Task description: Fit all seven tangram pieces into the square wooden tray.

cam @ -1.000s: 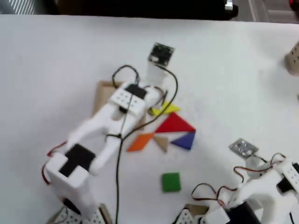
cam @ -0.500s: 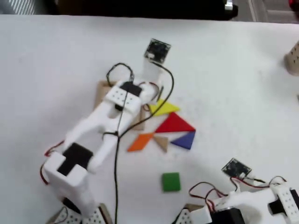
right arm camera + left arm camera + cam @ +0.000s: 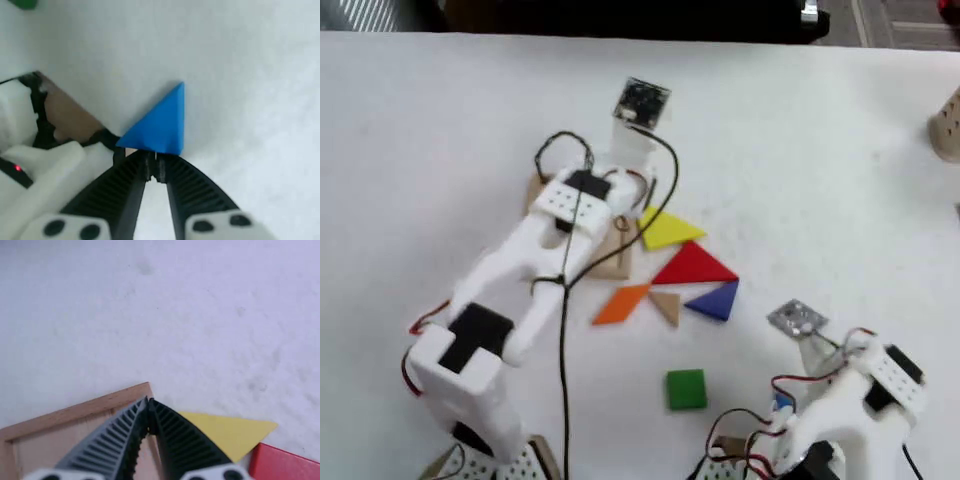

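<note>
**High view.** Your tray (image 3: 608, 265) sits at 10 o'clock of the loose pieces, mostly under the left arm (image 3: 520, 275). No piece shows in its bare part. Just off its 3 o'clock edge lies the yellow triangle (image 3: 668, 228), with the red triangle (image 3: 695, 265) at its 5 o'clock, about touching. The orange parallelogram (image 3: 620, 302), tan triangle (image 3: 667, 305) and blue triangle (image 3: 715, 298) line up beneath the red one, from its 8 to its 5 o'clock. The green square (image 3: 686, 389) lies apart at 6 o'clock. The right arm (image 3: 855, 400) stands at 4 o'clock, well apart from the tray.

**Left wrist view.** The left pincer (image 3: 149, 404) is closed tip to tip and empty. It is poised over the tray's corner, just beside the yellow triangle.

**Right wrist view.** The right pincer (image 3: 152, 167) is closed to a hairline at the edge of a second blue triangle (image 3: 157, 122). I judge the piece not pinched there.

**Risks.**
- Too thin a hold may let the piece swivel or drop on the long carry to the tray.
- The left arm lies across the tray, so if you bring the right arm in, the two could foul.
- If you nudge the yellow triangle with closed tips, it may ride onto the rim or disturb the red one.

**Count.** One tray, two arms and seven pieces: five triangles, one parallelogram, one square. None is seated, as far as shows.
</note>
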Motion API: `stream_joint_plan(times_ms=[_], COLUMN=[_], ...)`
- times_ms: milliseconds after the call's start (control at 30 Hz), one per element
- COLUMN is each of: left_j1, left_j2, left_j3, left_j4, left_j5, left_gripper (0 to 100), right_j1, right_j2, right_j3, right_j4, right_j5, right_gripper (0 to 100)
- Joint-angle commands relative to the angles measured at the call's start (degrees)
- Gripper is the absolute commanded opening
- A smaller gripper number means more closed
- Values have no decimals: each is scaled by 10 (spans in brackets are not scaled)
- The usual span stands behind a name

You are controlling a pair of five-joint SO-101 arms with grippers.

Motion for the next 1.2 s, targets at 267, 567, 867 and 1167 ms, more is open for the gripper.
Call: stream_joint_plan(times_ms=[267,567,867,1167], left_j1=[-21,-22,-29,-33], left_j2=[-39,-39,-39,-39], left_j3=[-18,-19,-20,-16], left_j4=[-22,-22,-22,-39], left_j5=[-2,-5,-5,-5], left_gripper=[23,23,23,23], right_j1=[-201,-243,-216,-144], right_j2=[3,-4,-18,-270], right_j3=[-60,-93,-110,-44], right_j4=[-120,-85,30,94], right_j5=[-292,-372,-291,-218], right_gripper=[17,17,17,17])
